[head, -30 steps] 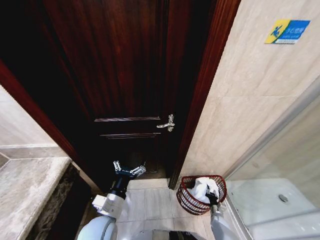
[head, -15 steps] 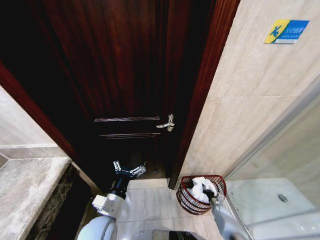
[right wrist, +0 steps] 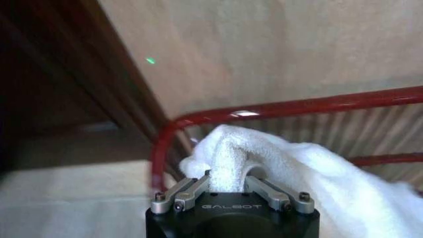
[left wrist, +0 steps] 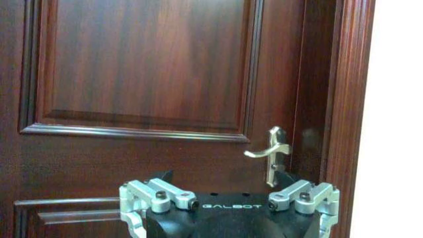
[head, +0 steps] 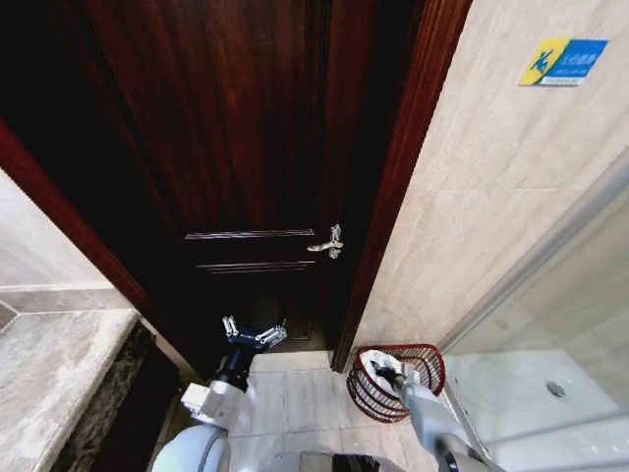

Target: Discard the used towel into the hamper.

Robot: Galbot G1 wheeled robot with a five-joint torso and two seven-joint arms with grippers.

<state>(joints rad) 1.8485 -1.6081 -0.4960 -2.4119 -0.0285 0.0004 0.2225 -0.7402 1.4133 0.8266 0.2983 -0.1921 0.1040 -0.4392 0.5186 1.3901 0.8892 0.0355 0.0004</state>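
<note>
I am looking down from the head camera at one hamper (head: 396, 382), my landmark here: a dark red wire basket standing on the pale floor tiles in the corner beside the door frame. My right gripper (head: 385, 374) is reaching down inside its rim, and my own arm is hiding the right part of the basket's near side. In the right wrist view that gripper (right wrist: 227, 182) is pinching a fold of one white towel (right wrist: 284, 171), its two fingers (right wrist: 187, 191) clamped against the cloth, with the hamper's red rim (right wrist: 278, 108) curving just behind. The towel's far end is cut off at the frame edge. The word GALBOT is printed on the gripper body.

Left of the hamper, my left gripper (head: 254, 336) is hanging idle, fingers spread apart, empty, facing one dark wooden door (head: 236, 147) with a single silver lever handle (head: 332, 242).

Above the hamper, on the beige wall, one blue and yellow sticker (head: 563, 61) is showing; its writing is too small for me to read.
</note>
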